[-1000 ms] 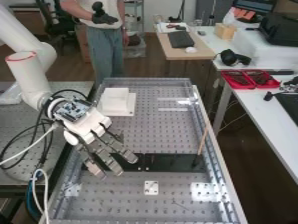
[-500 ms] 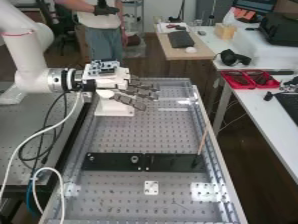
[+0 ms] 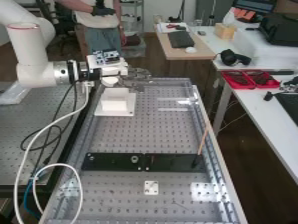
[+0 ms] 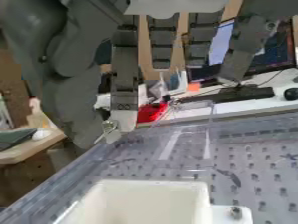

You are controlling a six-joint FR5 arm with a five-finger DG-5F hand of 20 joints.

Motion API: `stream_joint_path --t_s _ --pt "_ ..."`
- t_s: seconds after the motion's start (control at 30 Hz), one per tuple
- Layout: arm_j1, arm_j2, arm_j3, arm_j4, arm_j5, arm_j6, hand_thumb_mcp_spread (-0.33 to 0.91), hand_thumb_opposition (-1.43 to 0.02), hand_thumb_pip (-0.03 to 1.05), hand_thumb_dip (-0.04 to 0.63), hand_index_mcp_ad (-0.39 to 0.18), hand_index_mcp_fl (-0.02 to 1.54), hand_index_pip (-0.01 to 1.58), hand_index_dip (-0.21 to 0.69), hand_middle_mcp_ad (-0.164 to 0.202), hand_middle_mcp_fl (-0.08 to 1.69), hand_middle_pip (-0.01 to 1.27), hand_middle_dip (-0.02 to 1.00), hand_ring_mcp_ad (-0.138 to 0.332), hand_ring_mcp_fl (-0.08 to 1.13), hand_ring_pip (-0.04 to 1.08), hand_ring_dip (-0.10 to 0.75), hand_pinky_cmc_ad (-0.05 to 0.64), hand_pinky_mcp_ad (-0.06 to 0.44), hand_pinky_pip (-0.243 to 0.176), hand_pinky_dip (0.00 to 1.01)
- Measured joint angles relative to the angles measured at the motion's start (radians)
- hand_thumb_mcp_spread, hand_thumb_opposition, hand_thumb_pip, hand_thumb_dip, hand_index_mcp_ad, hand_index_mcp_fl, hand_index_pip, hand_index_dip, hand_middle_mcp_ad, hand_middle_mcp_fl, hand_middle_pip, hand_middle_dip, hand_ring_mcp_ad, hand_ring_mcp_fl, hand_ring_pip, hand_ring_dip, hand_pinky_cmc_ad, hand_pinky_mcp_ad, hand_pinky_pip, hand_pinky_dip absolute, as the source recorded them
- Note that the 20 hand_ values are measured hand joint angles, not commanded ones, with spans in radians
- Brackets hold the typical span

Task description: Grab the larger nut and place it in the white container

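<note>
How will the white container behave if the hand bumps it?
Likely stiff: the white container has straight walls. Unlikely to tip on its wide base plate. Probably won't slide: a bolt seems to sit in that plate.

Container (image 3: 115, 105): on bench (image 3: 133, 135), behind bar (image 3: 110, 165). Bearing (image 3: 134, 159): stands on bar (smaller nut (image 3: 91, 158) likewise, to its left).

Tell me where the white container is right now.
In the high view, the white container stands at the left of the bench, near its far end, just below the hand.
</note>
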Motion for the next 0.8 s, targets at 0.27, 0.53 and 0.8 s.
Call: stream_joint_path --t_s 0.27,0.53,0.8 --pt "0.01 -0.013 -0.016 -0.005 0.005 -0.016 0.3 -0.89 0.74 0.216 -0.087 0.35 1.53 0.072 0.068 0.03 0.14 0.22 0.152 0.01 0.13 0.12 0.346 0.311 -0.105 0.57" --pt "0.009 -0.052 -0.022 -0.053 0.029 -0.052 0.3 -0.89 0.76 0.22 -0.101 0.27 1.53 0.063 0.072 0.03 0.14 0.22 0.152 0.01 0.13 0.12 0.346 0.3 -0.105 0.57" --pt "0.009 -0.046 -0.026 -0.082 0.049 -0.048 0.3 -0.89 0.8 0.237 -0.204 0.08 1.36 -0.012 0.072 0.0 0.14 0.22 0.155 0.01 0.13 0.12 0.346 0.304 -0.105 0.6"
